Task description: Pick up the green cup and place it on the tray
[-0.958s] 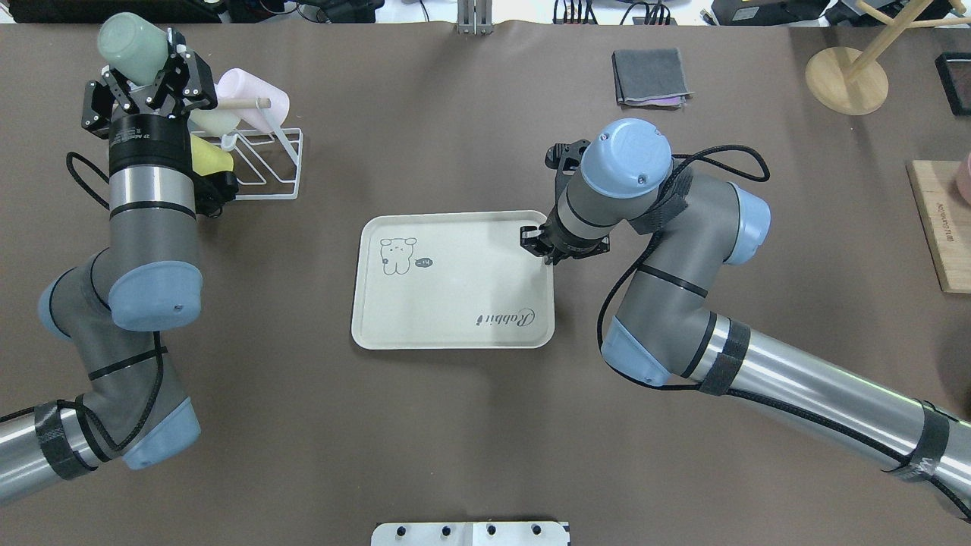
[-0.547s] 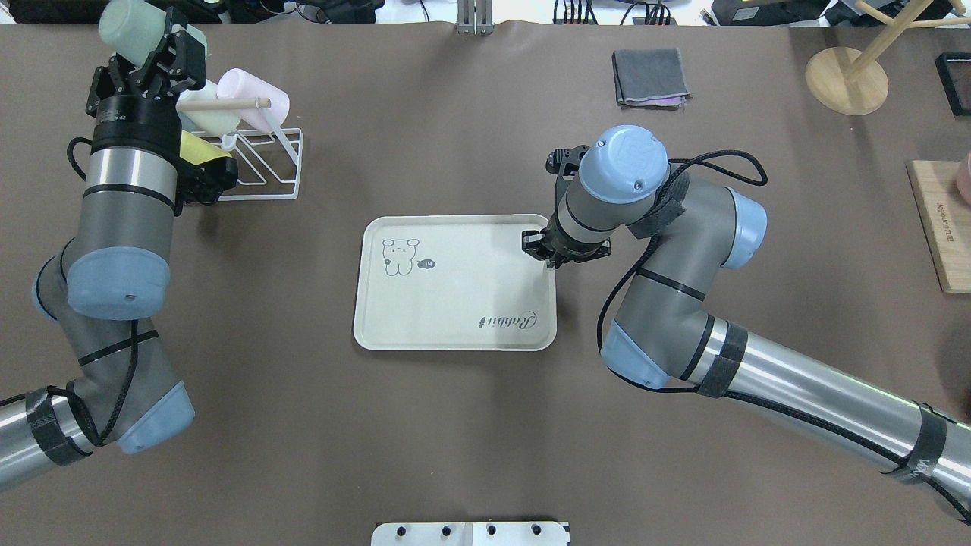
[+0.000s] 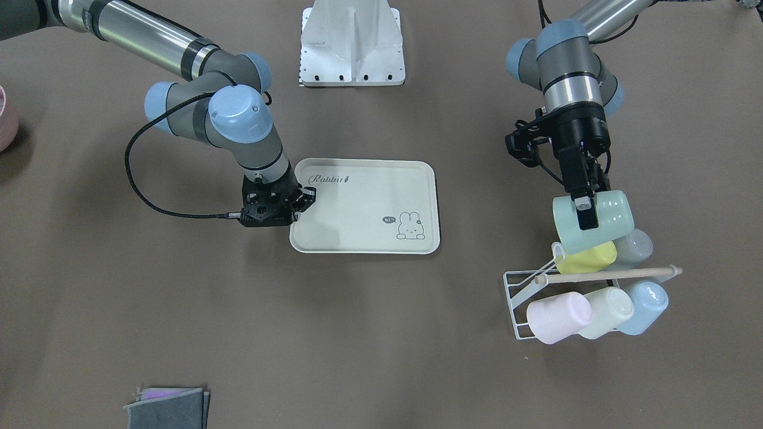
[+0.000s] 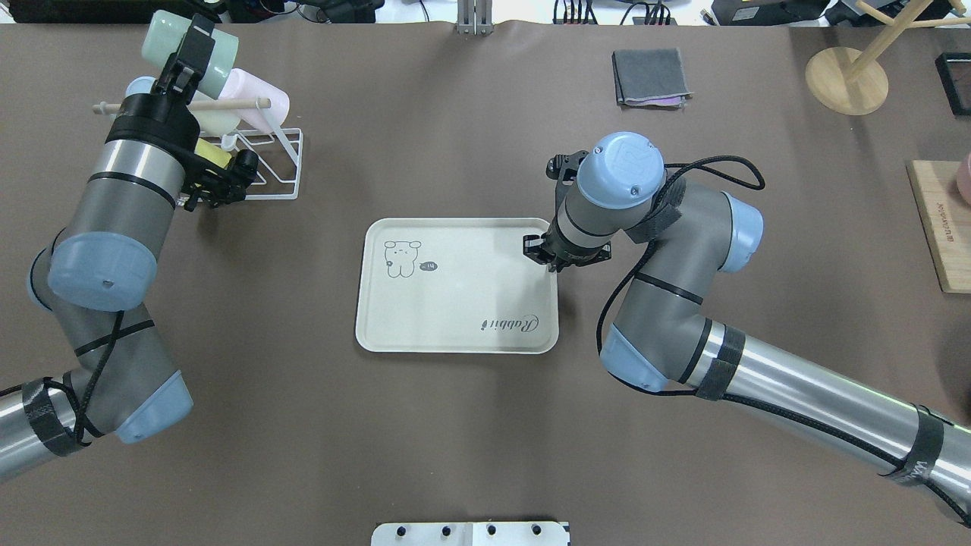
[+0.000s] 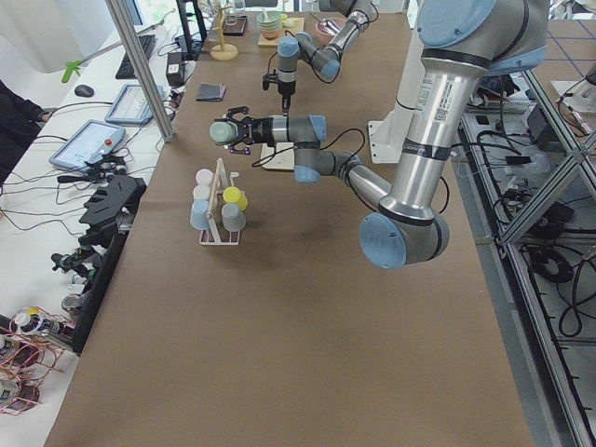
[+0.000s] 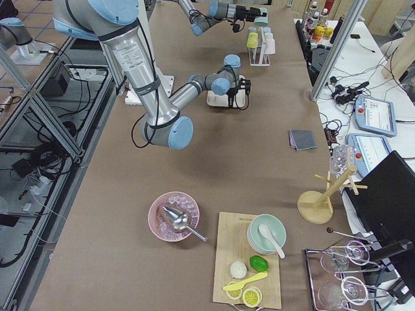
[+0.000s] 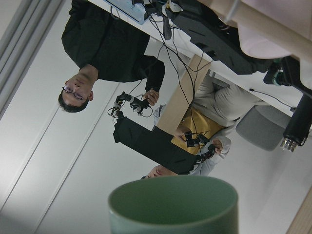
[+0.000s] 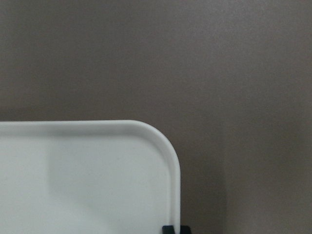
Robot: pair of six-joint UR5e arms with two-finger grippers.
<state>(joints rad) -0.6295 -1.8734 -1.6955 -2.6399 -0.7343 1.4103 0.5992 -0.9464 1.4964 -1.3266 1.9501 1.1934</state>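
Across the table, in the front-facing view, I see my left gripper (image 3: pixel 586 214) at 3 o'clock from the tray (image 3: pixel 357 235). It is clamped on the green cup (image 3: pixel 614 213), with one finger laid across the cup's wall. The cup lies on its side in the air, just above the wire rack (image 3: pixel 514 301) and right over the yellow cup (image 3: pixel 590 259); I cannot tell whether the two touch. My right gripper (image 3: pixel 303 202) is at the tray's 9 o'clock edge beside the script, fingers closed on the rim.

From overhead, the cup is at 10 o'clock from the tray and well apart from it. The tray lies flat mid-table, with the right gripper at its 2 o'clock corner.

In the left side view the near arm reaches out level and carries the cup above the rack. In the right side view the same cup shows small at 1 o'clock of the frame, at the far arm's tip.

On the left wrist camera the cup's rim fills 6 o'clock, with people beyond it appearing upside down. On the right wrist camera the tray's rounded corner sits in the 8 o'clock part of the frame, and a dark fingertip meets the rim at 6 o'clock.
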